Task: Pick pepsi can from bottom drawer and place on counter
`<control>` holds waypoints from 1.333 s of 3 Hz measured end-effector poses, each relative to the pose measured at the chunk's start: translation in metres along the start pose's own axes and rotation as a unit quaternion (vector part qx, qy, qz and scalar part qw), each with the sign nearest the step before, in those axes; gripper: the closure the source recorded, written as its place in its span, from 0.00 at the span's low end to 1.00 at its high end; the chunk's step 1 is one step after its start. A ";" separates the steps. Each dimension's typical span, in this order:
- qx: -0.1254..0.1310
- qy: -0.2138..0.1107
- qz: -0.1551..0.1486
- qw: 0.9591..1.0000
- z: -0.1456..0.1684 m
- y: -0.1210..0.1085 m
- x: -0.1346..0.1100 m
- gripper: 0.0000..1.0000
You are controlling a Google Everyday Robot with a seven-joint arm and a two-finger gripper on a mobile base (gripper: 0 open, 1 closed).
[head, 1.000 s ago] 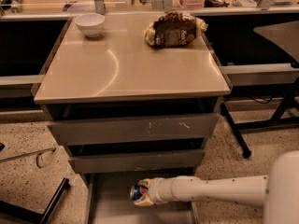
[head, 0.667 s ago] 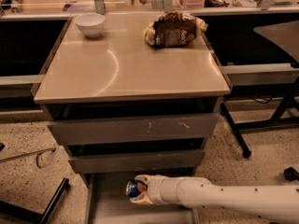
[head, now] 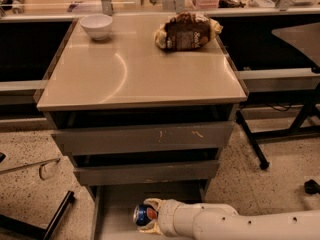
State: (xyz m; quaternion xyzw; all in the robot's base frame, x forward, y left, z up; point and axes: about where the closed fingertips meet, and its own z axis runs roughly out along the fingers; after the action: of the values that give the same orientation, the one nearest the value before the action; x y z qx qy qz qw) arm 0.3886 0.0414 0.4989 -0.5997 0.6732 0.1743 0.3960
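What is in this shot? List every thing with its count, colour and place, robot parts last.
pepsi can: one, blue, lying on its side over the bottom drawer's floor, held in the claw
bottom drawer: one, grey, pulled open, lowest in the unit
counter: one, beige-tan, top of the drawer unit
bowl: one, white, far left corner of the counter
snack bag: one, brown, crinkled, far right part of the counter
upper drawers: two, grey, scratched, above the bottom drawer
claw: one, cream, closed around the pepsi can above the bottom drawer
arm: one, white, reaching in from the lower right
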 end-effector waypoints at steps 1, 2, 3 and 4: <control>0.000 0.000 0.000 1.000 0.000 0.000 0.000 1.00; 0.003 0.003 -0.007 1.000 -0.006 -0.004 -0.008 1.00; 0.002 0.012 -0.034 0.999 -0.029 -0.021 -0.078 1.00; 0.029 0.015 -0.109 0.993 -0.067 -0.053 -0.175 1.00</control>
State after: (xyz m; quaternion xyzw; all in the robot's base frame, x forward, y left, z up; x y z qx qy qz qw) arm 0.4109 0.0993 0.6833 -0.6607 0.6142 0.1014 0.4196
